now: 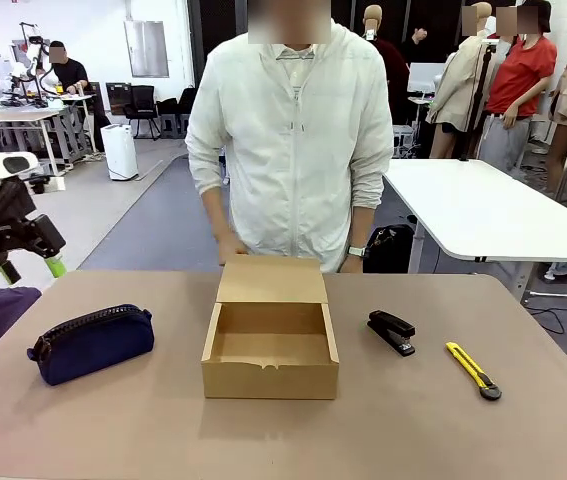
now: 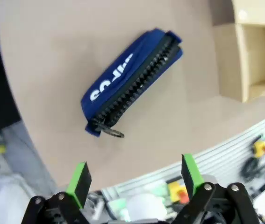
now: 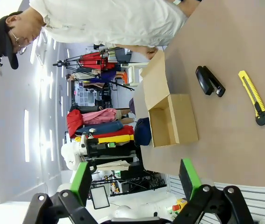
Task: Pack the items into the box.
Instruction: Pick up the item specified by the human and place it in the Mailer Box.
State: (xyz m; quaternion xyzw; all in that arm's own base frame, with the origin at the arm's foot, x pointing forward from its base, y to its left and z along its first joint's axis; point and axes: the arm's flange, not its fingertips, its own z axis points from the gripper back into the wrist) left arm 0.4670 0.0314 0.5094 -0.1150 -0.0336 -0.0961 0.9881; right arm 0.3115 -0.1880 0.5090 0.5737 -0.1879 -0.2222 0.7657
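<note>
**While open on top: box (image 1: 268,381) bare inside**

Sitting mid-table (image 1: 143,420) with lid (image 1: 271,280) up and nothing in it. Person's hand (image 1: 231,248) just behind lid. Off to left, well apart: pouch (image 1: 91,343), lying flat. Off to right: stapler (image 1: 391,331), then knife (image 1: 473,370) farther out. Up off table near pouch: left gripper (image 2: 134,179), fingers spread wide, holding nothing. Right gripper also up, open and empty, but off to right.

The box (image 1: 269,380) sits in the middle of the surface (image 1: 413,430), nothing in it. The pouch (image 1: 91,343) lies toward the left edge. The stapler (image 1: 392,331) lies right of the box, and the utility knife (image 1: 473,370) lies nearer the right edge. A person (image 1: 288,140) stands behind the far edge.
</note>
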